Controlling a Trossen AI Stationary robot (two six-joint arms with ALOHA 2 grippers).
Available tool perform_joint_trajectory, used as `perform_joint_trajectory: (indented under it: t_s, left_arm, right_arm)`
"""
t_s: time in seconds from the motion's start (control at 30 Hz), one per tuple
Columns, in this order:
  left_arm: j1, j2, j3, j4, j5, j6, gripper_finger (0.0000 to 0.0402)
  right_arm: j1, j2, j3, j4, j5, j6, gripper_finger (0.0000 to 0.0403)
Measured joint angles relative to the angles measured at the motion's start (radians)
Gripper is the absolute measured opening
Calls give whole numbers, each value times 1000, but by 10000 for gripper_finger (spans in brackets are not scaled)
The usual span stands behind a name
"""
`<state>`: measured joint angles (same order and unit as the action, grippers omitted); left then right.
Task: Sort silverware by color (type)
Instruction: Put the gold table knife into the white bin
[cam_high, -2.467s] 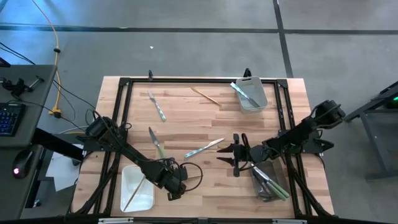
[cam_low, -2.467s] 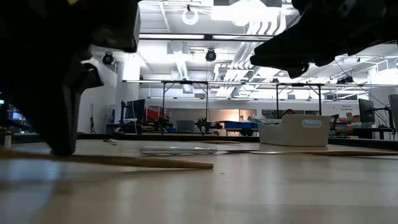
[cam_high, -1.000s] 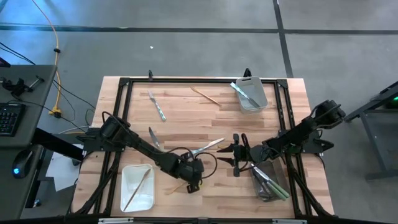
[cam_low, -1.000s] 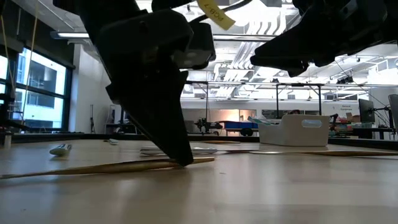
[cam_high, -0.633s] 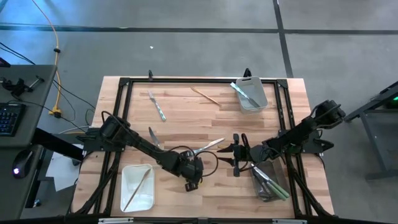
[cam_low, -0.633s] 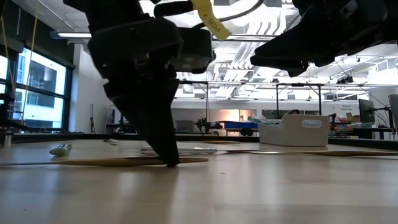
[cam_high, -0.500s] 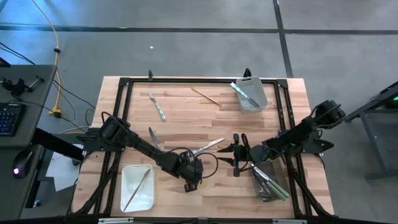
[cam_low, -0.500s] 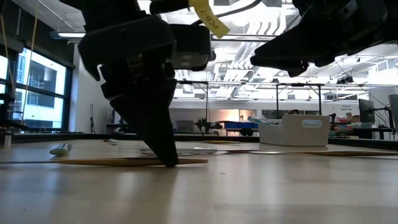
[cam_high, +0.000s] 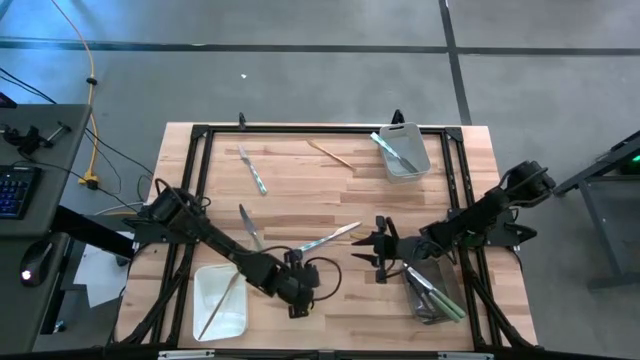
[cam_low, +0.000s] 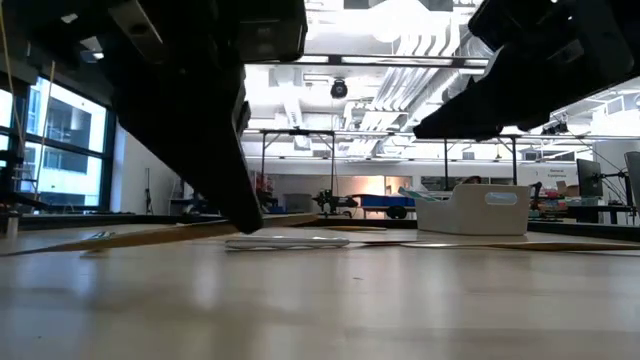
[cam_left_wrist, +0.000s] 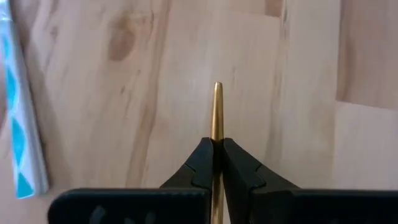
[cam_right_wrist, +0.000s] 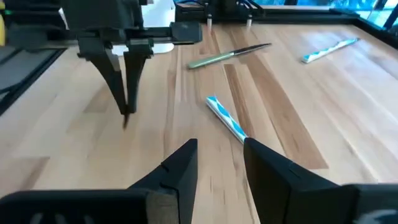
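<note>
Gold piece (cam_left_wrist: 217, 109) pinched in the clenched left tool (cam_high: 297, 300), long axis running straight out past the fingertips, lifted just clear of the counter (cam_high: 330, 190) near its front middle. White tray (cam_high: 222, 302) with another gold piece lying inside, on the left arm's own side (the nearer one). Right tool (cam_high: 377, 252) spread and idle, farther right.
</note>
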<state>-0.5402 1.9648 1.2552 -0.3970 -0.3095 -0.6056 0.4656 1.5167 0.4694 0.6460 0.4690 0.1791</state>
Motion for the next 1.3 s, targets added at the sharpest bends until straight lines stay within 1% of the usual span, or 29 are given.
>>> perform_joint_trajectory:
  t_s: [0.07, 0.17, 0.27, 0.43, 0.57, 0.7, 0.83, 0.9, 0.97, 1.03, 1.1, 1.23, 1.3]
  left_arm:
    - [-6, -5, 0, 23, -24, 0, 3]
    - [-7, -22, 2, 54, -61, 3, 3]
    - [-6, -50, 2, 65, -107, 29, 3]
    - [-5, -141, 2, 69, -208, 87, 2]
    - [-13, -227, 2, 76, -319, 136, 2]
    - [-34, -293, 3, 120, -437, 199, 2]
    - [-53, -329, -14, 243, -531, 297, 2]
    - [-58, -332, -33, 335, -556, 350, 1]
    - [-58, -331, -52, 410, -575, 410, 1]
    - [-59, -330, -70, 498, -580, 463, 1]
    - [-59, -330, -104, 621, -584, 523, 1]
    - [-61, -329, -167, 812, -583, 619, 1]
    - [-63, -330, -190, 880, -584, 647, 1]
  right_arm:
    - [2, 12, 0, 10, -3, 4, 119]
    - [4, 43, 0, 87, -26, -2, 130]
    - [9, 76, 1, 167, -37, -11, 150]
    - [20, 100, 2, 258, -40, -21, 189]
    - [20, 100, 28, 277, -40, -46, 206]
    - [19, 100, 87, 278, -56, -98, 208]
    - [18, 100, 158, 280, -59, -181, 209]
    - [14, 100, 191, 279, -68, -204, 209]
    - [3, 100, 223, 280, -100, -214, 209]
    - [-9, 104, 247, 280, -130, -214, 209]
    - [-21, 115, 274, 280, -139, -214, 209]
    - [-40, 149, 316, 279, -140, -214, 208]
    - [-48, 169, 337, 279, -140, -214, 203]
